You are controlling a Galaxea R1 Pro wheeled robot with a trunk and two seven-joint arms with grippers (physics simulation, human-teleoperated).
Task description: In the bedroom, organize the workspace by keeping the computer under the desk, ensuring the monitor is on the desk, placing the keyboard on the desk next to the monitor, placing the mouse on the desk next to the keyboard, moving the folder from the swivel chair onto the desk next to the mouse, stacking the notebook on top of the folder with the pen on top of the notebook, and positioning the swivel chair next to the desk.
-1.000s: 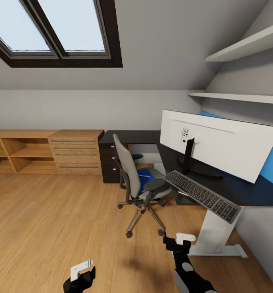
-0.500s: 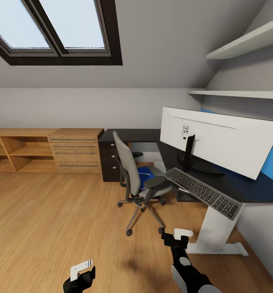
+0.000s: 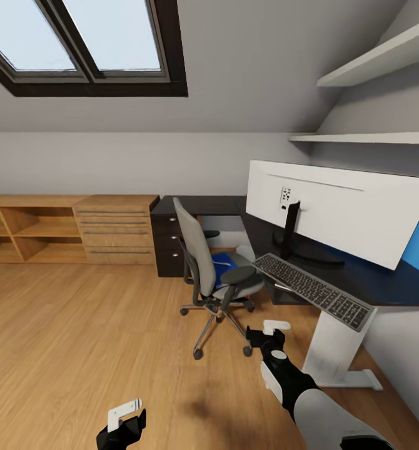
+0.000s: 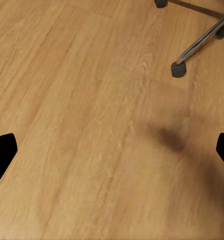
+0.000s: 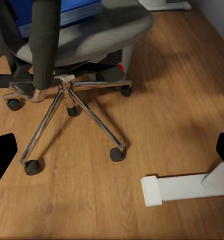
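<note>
The swivel chair stands on the floor beside the desk, its grey back towards me. A blue folder lies on its seat and shows in the right wrist view too. The monitor stands on the desk with its white back facing me. The keyboard overhangs the desk's front edge. My right gripper is open, low over the floor, short of the chair's chrome base. My left gripper is open over bare floor. Mouse, notebook, pen and computer cannot be made out.
A wooden drawer chest and open shelves line the back wall, with a dark drawer unit beside them. The desk's white foot lies on the floor close to my right gripper. Wall shelves hang above the desk.
My right arm has reached forward and up towards the chair. The head view has tilted slightly. The left gripper has stayed in place.
</note>
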